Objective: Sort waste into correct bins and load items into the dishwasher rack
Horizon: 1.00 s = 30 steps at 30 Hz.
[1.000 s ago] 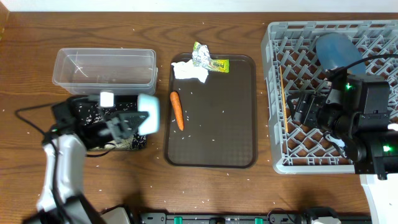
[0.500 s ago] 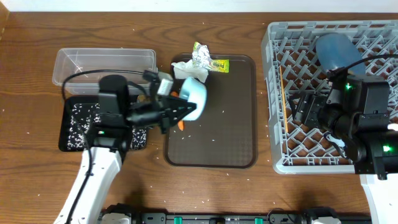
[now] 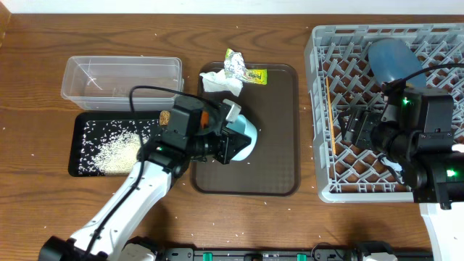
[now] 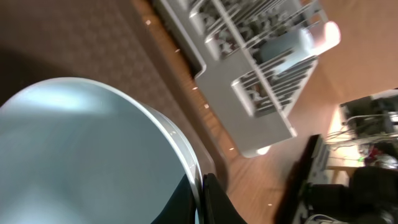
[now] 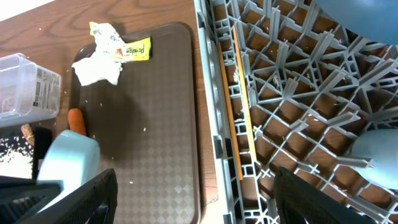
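The bowl (image 3: 245,135) is clamped by the left gripper (image 3: 230,143) over the tray (image 3: 275,156); setting it down on the tray is called for next. Right gripper (image 5: 202,199) is held open.

Brown serving tray (image 3: 275,138) lies flat — on the wooden table (image 3: 36,43).

Brown wooden table (image 3: 43,43) is holding a clear rectangular plastic tub (image 3: 123,60), shallow black rectangular tray (image 3: 77,145), brown serving tray (image 3: 275,145) and light-grey lattice rack (image 3: 313,109).
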### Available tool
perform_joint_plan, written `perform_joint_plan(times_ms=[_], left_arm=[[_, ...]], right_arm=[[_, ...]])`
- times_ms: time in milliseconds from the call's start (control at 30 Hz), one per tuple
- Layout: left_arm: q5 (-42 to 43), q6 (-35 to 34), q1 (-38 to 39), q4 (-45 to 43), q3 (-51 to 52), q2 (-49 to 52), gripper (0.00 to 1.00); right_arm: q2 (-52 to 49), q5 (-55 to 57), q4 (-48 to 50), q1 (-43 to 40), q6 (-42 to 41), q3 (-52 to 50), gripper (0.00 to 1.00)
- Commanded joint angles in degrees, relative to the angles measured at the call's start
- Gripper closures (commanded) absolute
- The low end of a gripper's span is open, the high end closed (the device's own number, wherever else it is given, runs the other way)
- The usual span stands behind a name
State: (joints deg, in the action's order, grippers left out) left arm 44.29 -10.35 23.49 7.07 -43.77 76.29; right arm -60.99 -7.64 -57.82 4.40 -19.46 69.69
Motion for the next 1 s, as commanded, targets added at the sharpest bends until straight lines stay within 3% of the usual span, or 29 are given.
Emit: perform_joint_plan(times_ms=[0, 200, 533, 967], left_arm=[[-3.06, 3.17, 1.81, -0.28, -0.37, 1.68, 0.94], [-10.14, 8.39, 6.67, -0.20, -0.37, 3.78, 0.94], [-22.62, 10.62, 12.83, -0.07, -0.37, 5.29, 0.94], [-25.16, 13.38, 13.90, -0.44, -0.37, 5.31, 0.94]], right_arm=[[0.13, 0.79, -0.09, -0.48, 0.85, 0.52, 0.26], [-0.63, 0.74, -0.17, -0.48, 0.85, 0.52, 0.26], [-1.16, 0.74, -1.57, -0.48, 0.87, 0.52, 0.26], [-1.16, 0.76, -2.25, -0.48, 0.87, 0.52, 0.26]])
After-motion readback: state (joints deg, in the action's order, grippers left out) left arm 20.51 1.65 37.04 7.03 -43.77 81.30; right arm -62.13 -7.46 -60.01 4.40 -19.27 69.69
